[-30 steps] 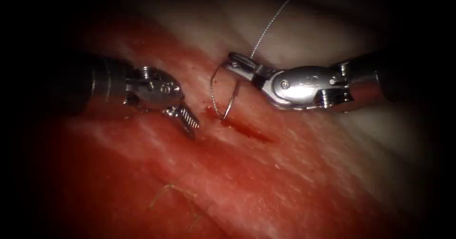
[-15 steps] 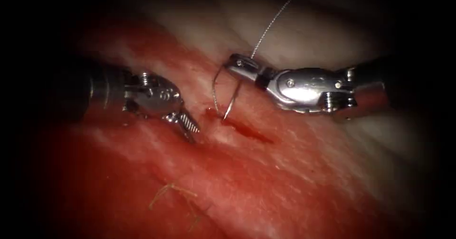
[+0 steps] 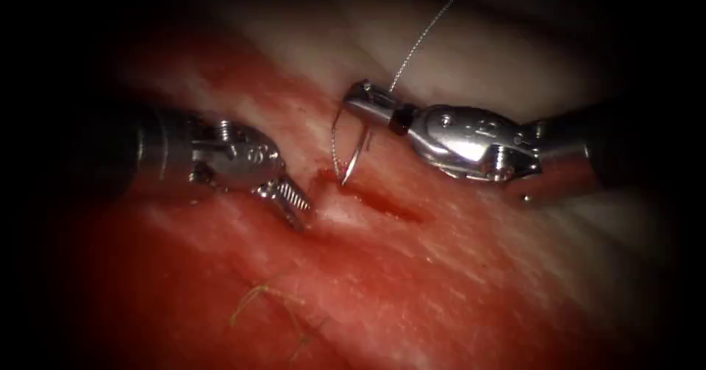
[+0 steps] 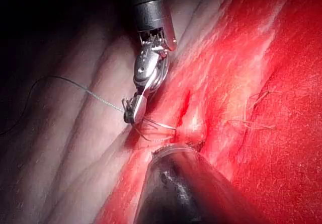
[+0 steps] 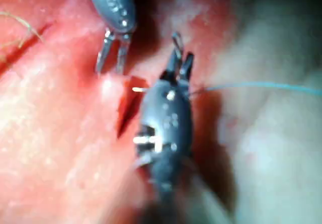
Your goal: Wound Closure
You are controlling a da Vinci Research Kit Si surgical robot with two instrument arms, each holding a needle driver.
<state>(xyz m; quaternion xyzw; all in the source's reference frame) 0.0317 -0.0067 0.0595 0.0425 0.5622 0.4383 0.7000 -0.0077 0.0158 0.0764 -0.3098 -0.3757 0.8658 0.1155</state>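
Our right tool [image 3: 365, 103] is clenched on the needle [image 3: 340, 146], gripping it near the thread end of its curve, and the arc hangs below the jaws with the point aimed down at the tissue [image 3: 456, 267]. Over the last second the tool has rolled and eased down, with the point staying in place; it now sits at the cut's upper end, touching or just above the surface. We cannot tell whether it has entered yet. So we judge the step in hand to be setting the needle for a bite at that end of the cut.

Our left tool [image 3: 290, 197] holds nothing. Its jaws stand parted, tips resting on or just over the tissue on the left side of the cut, close beside the needle point.

The thread [image 3: 419, 43] leaves the needle's end at our right tool and runs up and away behind it, caught at the jaws, with a loop hanging from them down to the cut beside the needle.

The next move, as we judge it, calls for a wrist roll that follows the needle's curve, not a straight push, with the left tool steadying the near lip.

The needle looks thin, bright and strongly curved. The cut is short, dark red and wet with red fluid [image 3: 323, 175] at its upper end.
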